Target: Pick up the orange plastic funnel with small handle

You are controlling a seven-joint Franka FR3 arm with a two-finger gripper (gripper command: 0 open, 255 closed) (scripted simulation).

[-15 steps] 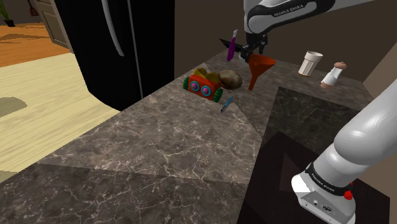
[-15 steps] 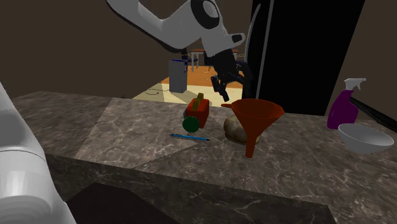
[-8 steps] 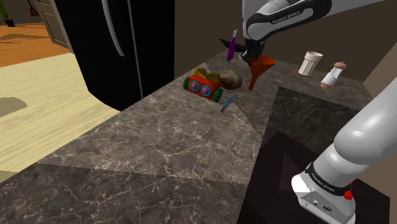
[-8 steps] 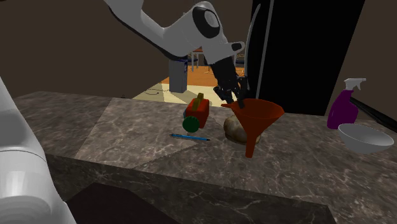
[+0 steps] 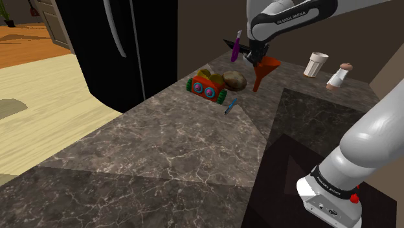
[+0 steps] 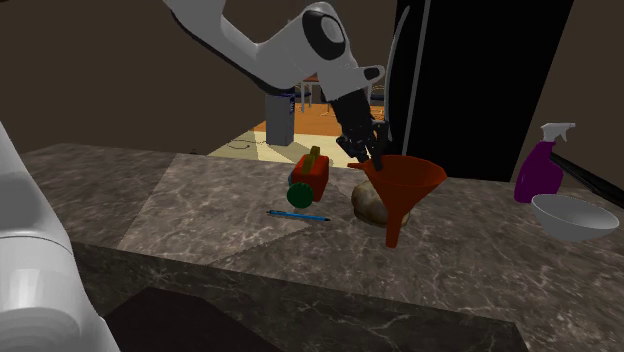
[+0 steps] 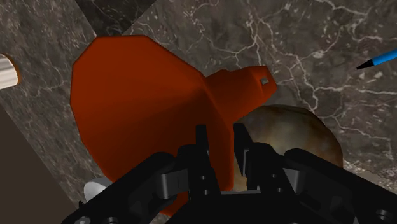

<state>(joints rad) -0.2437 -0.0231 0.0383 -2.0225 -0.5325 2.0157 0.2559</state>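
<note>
orange funnel: I see it upright on the counter, wide mouth up and spout down, beside the brown lump; its small handle tab sticks out from the rim towards the gripper.
counter: dark marbled stone, carrying everything I name below the fridge.
fridge: black, tall, standing at the counter's far end on the shoulder view's left.
arm: white, reaching over the counter and bending down to the funnel's rim.
gripper: black fingers drawn narrow, clasping the funnel's rim wall by the handle; I read it as holding the funnel.
spray bottle: purple, at the second exterior view's right, well apart from the funnel.
bowl: white, just in front of the spray bottle.
toy car: red with green wheels, near the lump.
brown lump: rounded, mottled, between toy car and funnel.
cup: white, near the back wall.
pen: blue, lying flat near the toy car.
</note>
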